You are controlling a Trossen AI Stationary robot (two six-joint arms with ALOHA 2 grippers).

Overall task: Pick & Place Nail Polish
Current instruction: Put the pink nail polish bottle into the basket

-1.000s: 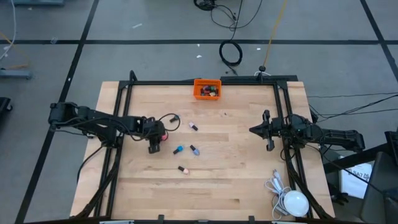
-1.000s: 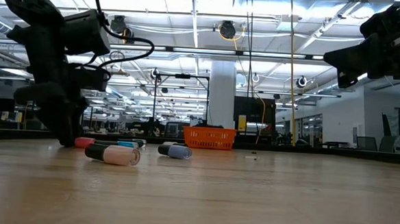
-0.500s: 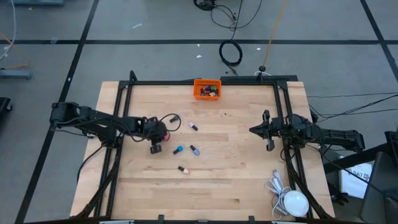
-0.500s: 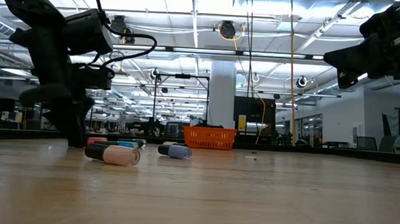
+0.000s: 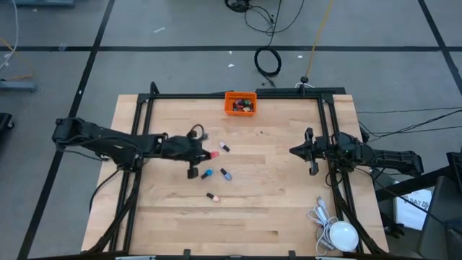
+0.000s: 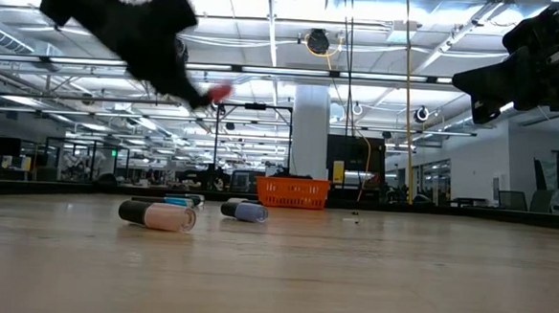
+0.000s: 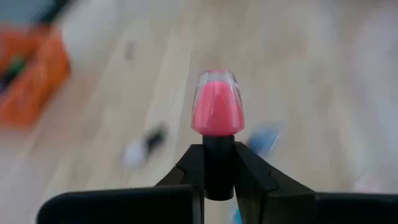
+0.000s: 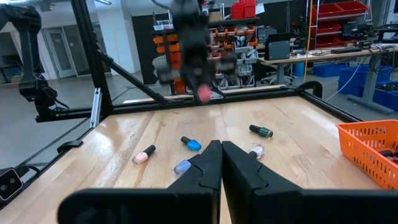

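Left gripper [image 5: 210, 154] is raised off the table over its left-centre area, arm reaching in from the left edge. Its fingers [image 7: 252, 177] are closed on the dark cap of a pink nail polish bottle [image 7: 217, 106], glass body pointing outward from the fingertips; in the low view the bottle [image 6: 220, 92] hangs well above the wood, clear of everything lying there.

Loose bottles on the table [image 5: 274, 209], left to right in the high view: a blue bottle [image 5: 207, 174] just below the held one; a peach bottle [image 5: 212, 196] nearer the front edge, apart from the rest; a pale bottle [image 5: 224, 147] just right of the left gripper; a light-blue-grey bottle [image 5: 226, 175] beside the blue one, not touching it. All four lie on their sides. A fifth, dark with a greenish end [image 8: 261, 130], shows in the right wrist view lying apart from the others.

Orange bin [image 5: 240, 103] sits at the middle of the far edge and holds several small bottles in mixed colours.

Right gripper [image 5: 297, 151] hovers over the right side of the table, well away from all bottles; its fingers [image 8: 239, 169] are pressed together with nothing between them.

White object with coiled cable [image 5: 336, 232] rests at the front right corner.
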